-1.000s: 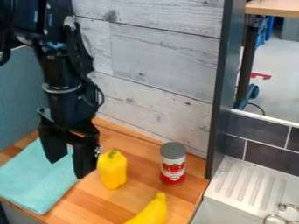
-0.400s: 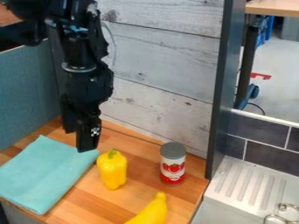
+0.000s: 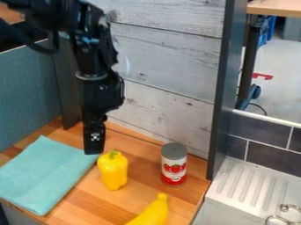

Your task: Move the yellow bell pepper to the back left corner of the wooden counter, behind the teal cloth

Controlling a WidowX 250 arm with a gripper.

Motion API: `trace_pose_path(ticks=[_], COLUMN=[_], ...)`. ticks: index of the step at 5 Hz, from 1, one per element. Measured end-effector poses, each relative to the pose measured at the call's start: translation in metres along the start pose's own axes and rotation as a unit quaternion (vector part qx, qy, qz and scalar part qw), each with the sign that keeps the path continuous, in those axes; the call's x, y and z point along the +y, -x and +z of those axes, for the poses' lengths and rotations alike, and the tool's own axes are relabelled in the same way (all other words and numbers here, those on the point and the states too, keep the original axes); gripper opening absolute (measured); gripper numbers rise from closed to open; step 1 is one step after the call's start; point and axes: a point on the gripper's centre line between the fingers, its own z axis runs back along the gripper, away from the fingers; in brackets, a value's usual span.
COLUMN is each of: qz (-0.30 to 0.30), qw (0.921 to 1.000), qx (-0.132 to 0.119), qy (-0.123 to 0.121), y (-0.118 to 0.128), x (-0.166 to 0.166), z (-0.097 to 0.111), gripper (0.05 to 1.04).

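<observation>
Yellow pepper [image 3: 113, 170], one, stem uppermost, mid-worktop [image 3: 138, 154], between cloth and can; apparently steadied by its own broad base. Can [image 3: 174, 165], one, upright on its flat end, near the corner where wall edge and sink-side edge meet. Teal cloth [image 3: 44, 173], spread flat, at the front edge, lying by its own weight. Banana [image 3: 152, 213], nearer the front. Black gripper [image 3: 94, 149], pointing steeply down, close to the pepper's stem end; whether the pincer is apart or together, cannot tell.
</observation>
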Motion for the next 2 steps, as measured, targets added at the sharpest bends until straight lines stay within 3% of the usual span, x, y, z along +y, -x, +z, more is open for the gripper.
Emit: trace_pose_path(ticks=[1, 2], qz=[-0.058, -0.073], qw=[0.9981, 0.9971], qx=[0.001, 0.006], qy=[0.020, 0.018], y=[-0.0065, -0.0100], x=[0.0039, 0.0099], z=[-0.0124, -0.0212], gripper=[1.001, 1.001])
